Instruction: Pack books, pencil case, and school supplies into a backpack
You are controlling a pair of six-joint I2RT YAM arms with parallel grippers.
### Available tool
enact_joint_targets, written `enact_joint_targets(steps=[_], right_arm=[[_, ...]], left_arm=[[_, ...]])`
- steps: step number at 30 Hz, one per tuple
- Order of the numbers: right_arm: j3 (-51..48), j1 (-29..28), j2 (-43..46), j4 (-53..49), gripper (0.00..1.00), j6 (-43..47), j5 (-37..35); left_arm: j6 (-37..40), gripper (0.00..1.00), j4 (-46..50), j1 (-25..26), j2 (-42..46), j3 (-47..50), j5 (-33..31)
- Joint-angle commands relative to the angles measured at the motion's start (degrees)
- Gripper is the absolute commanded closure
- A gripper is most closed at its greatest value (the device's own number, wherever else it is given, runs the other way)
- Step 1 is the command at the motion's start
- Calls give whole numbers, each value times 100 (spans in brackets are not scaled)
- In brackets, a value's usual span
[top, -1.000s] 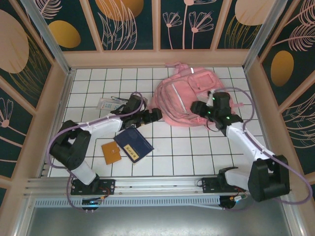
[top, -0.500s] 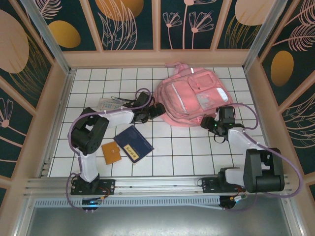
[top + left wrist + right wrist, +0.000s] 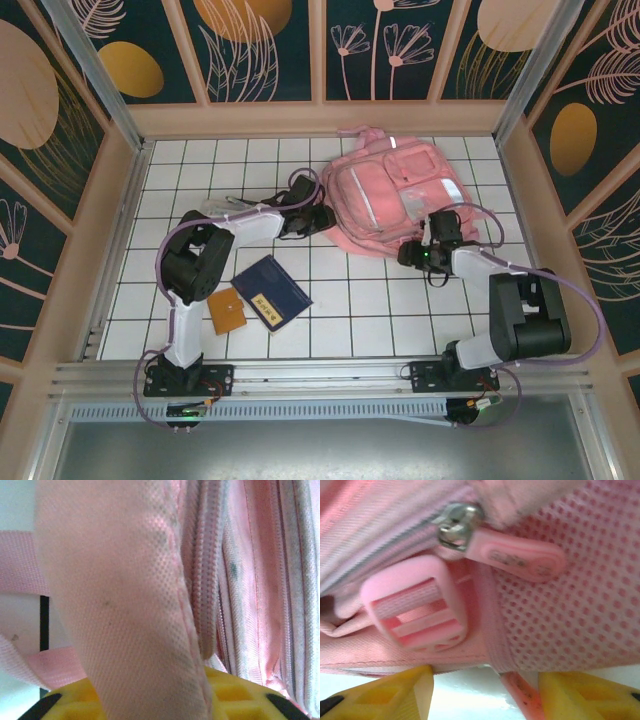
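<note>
Both arms swung in to the backpack's (image 3: 385, 190) near edge; right claw (image 3: 487, 692) spread, left claw (image 3: 320, 218) can't tell; I'd pinch the zipper pull (image 3: 520, 557) squarely

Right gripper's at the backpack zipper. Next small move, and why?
Probably ease the right gripper forward onto the pink zipper pull and close. Its fingers stand apart at the edge of the backpack, and the pull lies just beyond their gap, ungrasped.
</note>
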State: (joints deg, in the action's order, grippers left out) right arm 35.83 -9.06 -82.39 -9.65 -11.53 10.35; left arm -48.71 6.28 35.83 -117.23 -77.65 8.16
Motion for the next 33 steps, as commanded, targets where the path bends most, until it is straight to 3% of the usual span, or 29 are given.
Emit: enact_joint_targets(steps=[1, 6, 11, 13, 15, 17, 24, 29, 33], right_arm=[[134, -289, -60, -170, 47, 251, 62], [166, -490, 74, -194, 67, 288, -192], [213, -520, 84, -343, 75, 122, -865], [230, -531, 70, -402, 74, 45, -1098], [272, -531, 37, -464, 62, -53, -1402], [301, -527, -11, -454, 58, -65, -1411], [507, -524, -201, -202, 57, -461, -1159], [254, -569, -95, 380, 54, -1263, -399], [22, -693, 48, 608, 53, -1479, -707]], left_arm=[[321, 83, 278, -2, 326, -216, -99], [384, 94, 364, -11, 502, -291, 25], [456, 100, 453, -9, 481, -392, 81], [484, 100, 452, -23, 493, -376, 80], [526, 100, 470, -24, 480, -374, 123], [528, 100, 470, -19, 482, -352, 172], [452, 100, 382, -24, 510, -361, 454], [424, 100, 532, -24, 615, -649, 535], [424, 100, 654, -24, 783, -941, 493]])
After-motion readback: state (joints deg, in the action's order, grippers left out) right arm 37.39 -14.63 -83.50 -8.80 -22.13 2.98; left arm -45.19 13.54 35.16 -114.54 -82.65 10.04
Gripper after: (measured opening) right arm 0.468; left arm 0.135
